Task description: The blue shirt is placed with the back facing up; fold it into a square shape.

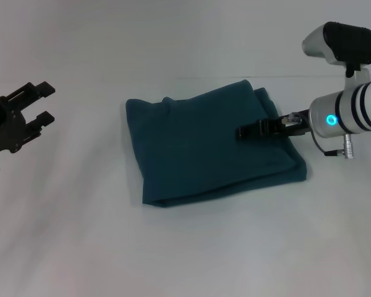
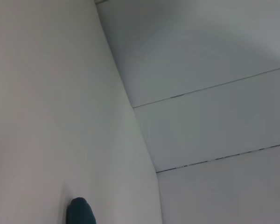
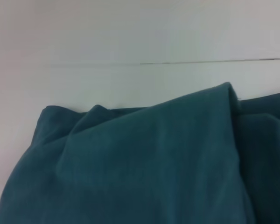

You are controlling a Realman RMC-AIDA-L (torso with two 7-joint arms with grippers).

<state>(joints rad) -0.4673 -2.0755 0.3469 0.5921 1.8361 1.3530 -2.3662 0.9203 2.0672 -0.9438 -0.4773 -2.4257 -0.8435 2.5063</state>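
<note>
The blue shirt (image 1: 210, 145) lies folded into a rough square in the middle of the white table, plain side up. It fills the lower part of the right wrist view (image 3: 144, 163), and a small tip of it shows in the left wrist view (image 2: 80, 211). My right gripper (image 1: 242, 132) reaches in from the right and hovers low over the shirt's right part. My left gripper (image 1: 48, 103) is open and empty at the far left, well away from the shirt.
The white table (image 1: 185, 260) extends on all sides of the shirt. Its far edge meets a pale wall (image 1: 173, 37) just behind the shirt. A panelled wall with thin seams (image 2: 210, 86) shows in the left wrist view.
</note>
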